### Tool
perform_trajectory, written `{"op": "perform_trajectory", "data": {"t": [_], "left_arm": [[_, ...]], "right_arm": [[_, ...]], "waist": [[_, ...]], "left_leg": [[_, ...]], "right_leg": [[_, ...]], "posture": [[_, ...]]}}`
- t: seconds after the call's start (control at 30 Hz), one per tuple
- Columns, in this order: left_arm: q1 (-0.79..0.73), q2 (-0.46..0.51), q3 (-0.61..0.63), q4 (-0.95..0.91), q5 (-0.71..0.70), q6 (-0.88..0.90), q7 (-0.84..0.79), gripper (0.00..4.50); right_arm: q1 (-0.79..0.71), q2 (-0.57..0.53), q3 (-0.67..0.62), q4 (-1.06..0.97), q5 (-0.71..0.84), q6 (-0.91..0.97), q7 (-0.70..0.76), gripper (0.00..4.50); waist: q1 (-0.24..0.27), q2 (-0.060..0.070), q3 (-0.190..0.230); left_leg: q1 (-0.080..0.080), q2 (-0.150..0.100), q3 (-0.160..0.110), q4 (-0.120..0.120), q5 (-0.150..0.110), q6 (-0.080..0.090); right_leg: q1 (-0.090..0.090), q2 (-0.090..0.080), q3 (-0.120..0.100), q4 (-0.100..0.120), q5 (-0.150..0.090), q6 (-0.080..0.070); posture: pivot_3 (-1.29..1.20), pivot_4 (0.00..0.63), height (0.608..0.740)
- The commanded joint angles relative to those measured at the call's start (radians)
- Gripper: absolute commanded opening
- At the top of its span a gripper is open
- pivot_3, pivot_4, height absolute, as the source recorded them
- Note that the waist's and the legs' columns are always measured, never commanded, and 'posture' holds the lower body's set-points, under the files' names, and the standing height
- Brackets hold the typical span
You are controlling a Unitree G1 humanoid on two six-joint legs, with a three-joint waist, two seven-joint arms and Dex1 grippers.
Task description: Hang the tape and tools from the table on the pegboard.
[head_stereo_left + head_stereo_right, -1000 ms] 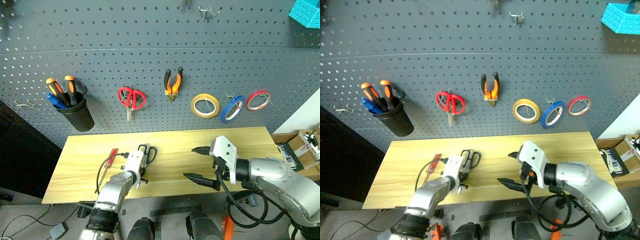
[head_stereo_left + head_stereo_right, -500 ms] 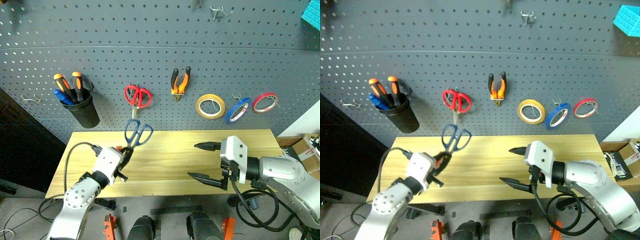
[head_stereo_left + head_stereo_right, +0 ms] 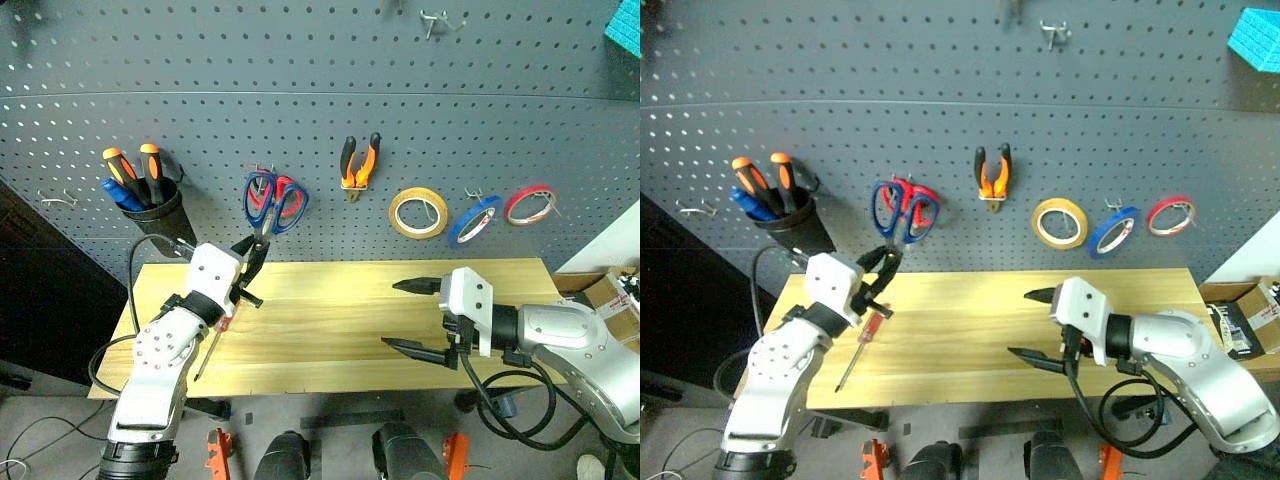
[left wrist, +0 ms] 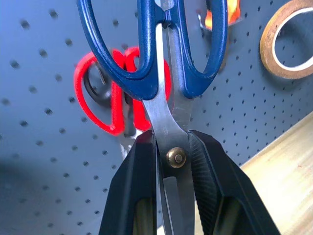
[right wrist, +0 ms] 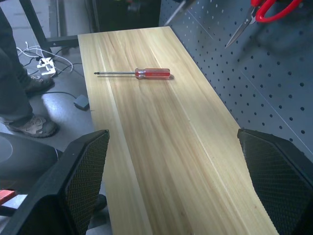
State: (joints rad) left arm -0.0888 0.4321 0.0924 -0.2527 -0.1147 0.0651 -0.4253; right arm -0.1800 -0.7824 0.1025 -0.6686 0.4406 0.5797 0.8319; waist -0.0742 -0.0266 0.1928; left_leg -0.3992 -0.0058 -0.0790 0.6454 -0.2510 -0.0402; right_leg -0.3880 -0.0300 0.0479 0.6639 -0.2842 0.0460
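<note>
My left gripper [image 3: 252,262] is shut on the long blue-handled scissors [image 3: 266,201] at their pivot [image 4: 175,156]. It holds them handles up against the pegboard [image 3: 300,90], right in front of the red-handled scissors [image 4: 105,105] hanging there. The red-handled screwdriver [image 3: 862,345] lies on the table [image 3: 330,330] below my left arm. The orange-and-black pliers [image 3: 358,165] and the blue tape [image 3: 472,220] hang on the pegboard. My right gripper [image 3: 392,313] is open and empty above the table's right half.
A yellow roll [image 3: 419,213] and a red roll [image 3: 528,203] flank the blue tape. A black cup [image 3: 160,215] with orange-handled screwdrivers hangs at the left. A person's leg and shoe [image 5: 22,107] stand on the floor off the table's far end.
My left gripper has lifted the blue scissors off the table and raised them to the pegboard, over the red scissors. The right gripper has stayed open and still.
</note>
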Motion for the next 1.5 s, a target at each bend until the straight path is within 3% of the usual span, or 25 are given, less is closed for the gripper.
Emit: {"op": "perform_trajectory", "data": {"t": [0.03,0.4,0.73,0.93,1.1,1.33,1.5], "left_arm": [[-0.021,-0.002,0.021,0.007,-0.004,-0.015,0.012,0.66],[-0.114,-0.050,0.002,0.086,-0.005,0.023,0.038,0.66],[-0.113,-0.061,-0.018,0.128,0.001,0.046,0.022,0.66],[-0.087,-0.062,-0.017,0.101,-0.003,0.064,0.022,2.48],[0.056,-0.007,-0.014,0.104,-0.010,0.335,0.006,4.01],[-0.020,0.072,0.075,0.284,-0.046,0.544,-0.001,4.01],[-0.164,0.115,0.038,0.497,-0.021,0.576,-0.039,4.01]], "right_arm": [[-0.023,0.001,-0.004,-0.025,-0.007,-0.014,-0.003,4.50],[-0.162,0.104,-0.074,-0.054,0.124,0.064,-0.089,4.50],[-0.207,0.111,-0.065,-0.061,0.136,0.075,-0.118,4.50],[-0.215,0.130,-0.051,-0.061,0.136,0.080,-0.142,4.50],[-0.111,0.222,-0.011,-0.085,0.154,0.205,-0.298,4.50],[-0.085,0.348,0.059,-0.092,0.142,0.423,-0.499,4.50],[-0.127,0.411,0.093,-0.085,0.140,0.525,-0.564,4.50]], "waist": [[0.000,0.000,0.000],[-0.004,0.000,0.000],[-0.008,0.000,0.000],[-0.008,0.000,0.000],[-0.014,0.001,-0.001],[-0.006,0.001,0.000],[-0.009,0.001,0.000]], "left_leg": [[0.000,0.000,0.000,0.000,0.000,0.000],[0.000,0.000,-0.001,0.001,0.000,0.000],[0.000,0.000,-0.001,0.001,0.000,0.000],[0.000,0.000,-0.001,0.001,0.000,0.000],[0.001,0.001,-0.001,0.000,0.000,0.000],[0.002,0.000,-0.003,0.003,0.001,0.000],[0.004,-0.001,-0.002,0.004,0.002,0.000]], "right_leg": [[0.000,0.000,0.000,0.000,0.000,0.000],[0.001,0.000,-0.001,0.001,0.000,0.000],[0.000,0.000,-0.001,0.001,0.000,0.000],[0.000,0.000,-0.001,0.001,0.000,0.000],[0.000,0.000,-0.001,0.001,0.000,0.000],[-0.001,0.000,-0.002,0.010,-0.001,-0.001],[0.000,0.001,-0.002,0.014,-0.001,-0.001]], "posture": [[-0.13,0.165,0.740],[-0.14,0.170,0.740],[-0.14,0.169,0.740],[-0.14,0.173,0.740],[-0.13,0.174,0.740],[-0.11,0.183,0.740],[-0.12,0.193,0.740]]}}
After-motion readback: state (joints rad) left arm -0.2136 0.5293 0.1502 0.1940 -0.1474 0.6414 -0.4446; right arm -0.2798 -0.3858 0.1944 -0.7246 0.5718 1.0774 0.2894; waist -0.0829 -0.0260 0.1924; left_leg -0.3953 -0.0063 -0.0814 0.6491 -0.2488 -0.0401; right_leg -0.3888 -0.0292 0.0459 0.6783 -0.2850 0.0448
